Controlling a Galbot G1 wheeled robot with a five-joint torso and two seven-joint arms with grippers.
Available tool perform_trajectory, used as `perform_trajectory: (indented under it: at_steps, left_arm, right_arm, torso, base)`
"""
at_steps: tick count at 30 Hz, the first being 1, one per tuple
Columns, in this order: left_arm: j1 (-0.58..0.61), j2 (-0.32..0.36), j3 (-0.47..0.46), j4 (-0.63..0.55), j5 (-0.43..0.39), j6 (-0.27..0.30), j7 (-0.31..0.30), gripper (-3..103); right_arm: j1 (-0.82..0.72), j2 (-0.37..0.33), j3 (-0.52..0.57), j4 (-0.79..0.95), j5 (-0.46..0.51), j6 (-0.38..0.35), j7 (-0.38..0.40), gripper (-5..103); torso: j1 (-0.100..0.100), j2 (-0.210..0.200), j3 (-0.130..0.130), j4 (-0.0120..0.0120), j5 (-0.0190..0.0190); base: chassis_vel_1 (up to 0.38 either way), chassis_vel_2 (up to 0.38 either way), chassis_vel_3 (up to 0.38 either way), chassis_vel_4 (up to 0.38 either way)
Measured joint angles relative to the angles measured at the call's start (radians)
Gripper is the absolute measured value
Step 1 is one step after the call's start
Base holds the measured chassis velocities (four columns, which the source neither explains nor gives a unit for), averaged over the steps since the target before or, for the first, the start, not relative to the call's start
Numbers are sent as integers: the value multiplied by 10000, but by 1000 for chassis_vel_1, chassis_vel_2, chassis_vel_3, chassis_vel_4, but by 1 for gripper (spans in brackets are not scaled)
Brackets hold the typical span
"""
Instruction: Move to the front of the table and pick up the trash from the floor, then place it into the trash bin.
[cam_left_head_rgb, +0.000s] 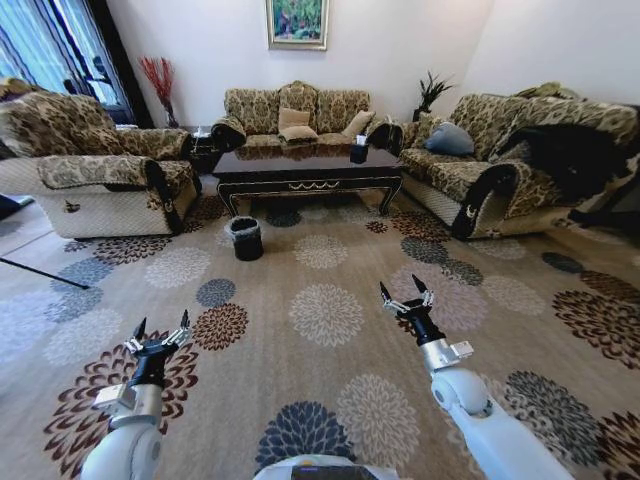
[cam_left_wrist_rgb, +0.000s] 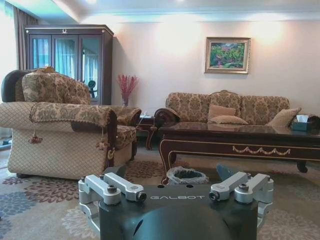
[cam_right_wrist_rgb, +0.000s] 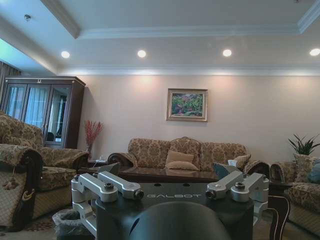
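Note:
The dark glossy table (cam_left_head_rgb: 305, 165) stands far ahead across the carpet, in front of the back sofa. The small black trash bin (cam_left_head_rgb: 245, 238) with its grey liner sits on the carpet off the table's left front corner. The trash is out of view. My left gripper (cam_left_head_rgb: 160, 328) hovers low at the near left, open and empty. My right gripper (cam_left_head_rgb: 405, 291) is raised at the near right, also open and empty. The left wrist view looks past the left gripper (cam_left_wrist_rgb: 170, 171) to the trash bin (cam_left_wrist_rgb: 186, 175) and table (cam_left_wrist_rgb: 240, 140). The right wrist view shows the right gripper (cam_right_wrist_rgb: 166, 170), table (cam_right_wrist_rgb: 155, 174) and trash bin (cam_right_wrist_rgb: 67, 222).
An armchair (cam_left_head_rgb: 100, 175) stands at the left, a sofa (cam_left_head_rgb: 295, 110) behind the table and a long sofa (cam_left_head_rgb: 500, 160) with a dark garment (cam_left_head_rgb: 570, 155) at the right. A teal tissue box (cam_left_head_rgb: 358, 152) sits on the table. Open flowered carpet (cam_left_head_rgb: 325, 315) lies between me and the table.

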Motion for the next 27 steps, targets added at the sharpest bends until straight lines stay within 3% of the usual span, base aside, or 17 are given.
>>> perform_trajectory:
  at_steps: [27]
  left_arm:
    - [0,0,0,0,0,0,0,100]
  right_arm:
    - [0,0,0,0,0,0,0,100]
  torso:
    - [430,1146,715,0,0]
  base:
    - [0,0,0,0]
